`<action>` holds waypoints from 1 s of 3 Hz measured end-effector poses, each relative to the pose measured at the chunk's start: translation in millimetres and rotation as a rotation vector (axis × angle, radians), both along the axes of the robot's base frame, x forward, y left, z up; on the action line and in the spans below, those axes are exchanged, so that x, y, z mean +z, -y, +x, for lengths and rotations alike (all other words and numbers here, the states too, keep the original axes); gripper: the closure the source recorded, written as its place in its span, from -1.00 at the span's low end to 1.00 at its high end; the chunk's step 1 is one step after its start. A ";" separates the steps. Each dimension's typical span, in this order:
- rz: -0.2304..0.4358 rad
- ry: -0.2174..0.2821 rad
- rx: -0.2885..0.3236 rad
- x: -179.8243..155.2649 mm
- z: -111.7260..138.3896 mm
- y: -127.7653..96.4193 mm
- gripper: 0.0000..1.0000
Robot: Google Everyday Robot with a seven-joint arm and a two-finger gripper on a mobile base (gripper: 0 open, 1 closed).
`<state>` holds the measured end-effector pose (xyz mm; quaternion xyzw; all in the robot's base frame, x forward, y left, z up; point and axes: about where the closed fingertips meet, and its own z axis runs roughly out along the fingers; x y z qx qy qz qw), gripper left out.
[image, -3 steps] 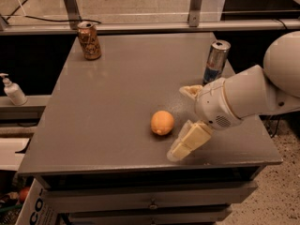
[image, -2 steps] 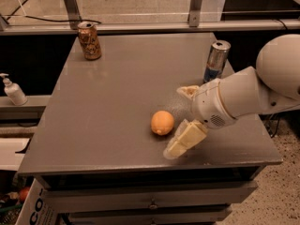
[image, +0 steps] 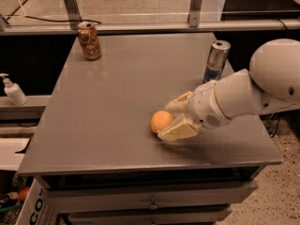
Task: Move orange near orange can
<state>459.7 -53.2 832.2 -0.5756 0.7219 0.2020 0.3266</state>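
Here's the grey table (image: pixel 117 93) filling most of the frame, and the action is right of centre, toward the front edge. The orange (image: pixel 159 121) sits on the tabletop there, and the gripper (image: pixel 167 122) is right on it, reaching in from the right on the end of a bulky white arm (image: pixel 243 97). The jaws are spread apart, not clamped. One cream finger (image: pixel 180 104) lies just behind the orange and the other (image: pixel 179 129) in front and slightly below. The front one looks to be touching the fruit's right side. The orange sits at the mouth of the fingers, more at their tips than deep between them, and it rests on the table.

Up in the upper left of the frame, near the table's back corner, the orange can (image: pixel 89 41) stands upright, well apart from the orange. On the right side, just behind the arm, a slim can (image: pixel 216 60) in silver and blue also stands upright. Off the table at the left edge of the frame, a white pump bottle (image: pixel 13 90) stands on a lower ledge.
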 end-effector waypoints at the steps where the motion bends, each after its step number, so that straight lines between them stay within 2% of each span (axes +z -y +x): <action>1: 0.008 -0.010 -0.006 -0.7 0.2 -2.4 0.28; 2: 0.015 -0.016 -0.020 3.8 3.2 -2.5 0.76; 3: 0.030 0.024 -0.072 30.7 47.8 2.8 1.00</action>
